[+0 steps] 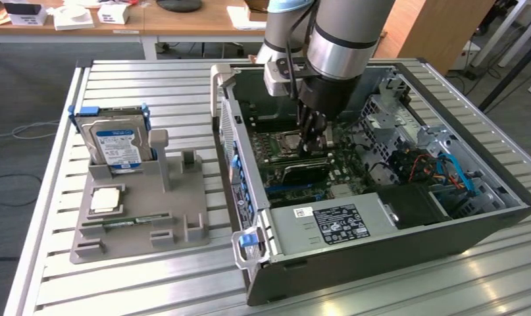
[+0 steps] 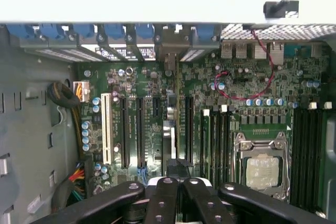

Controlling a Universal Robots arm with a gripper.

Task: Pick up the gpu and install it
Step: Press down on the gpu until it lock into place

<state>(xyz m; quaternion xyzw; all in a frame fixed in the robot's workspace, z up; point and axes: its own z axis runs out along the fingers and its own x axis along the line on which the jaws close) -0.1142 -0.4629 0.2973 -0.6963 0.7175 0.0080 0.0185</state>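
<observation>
The gripper (image 1: 316, 141) reaches down inside the open computer case (image 1: 476, 227), fingers closed empty above the gpu (image 2: 169, 129). The card stands on edge over the green motherboard (image 2: 157, 103), directly below the fingertips and between the long black expansion slots. At three o'clock in the wrist view sits the processor socket (image 2: 262, 169). The install step appears to be in hand, with the card standing in its slot. Seating it calls for a straight, level downward press.
</observation>
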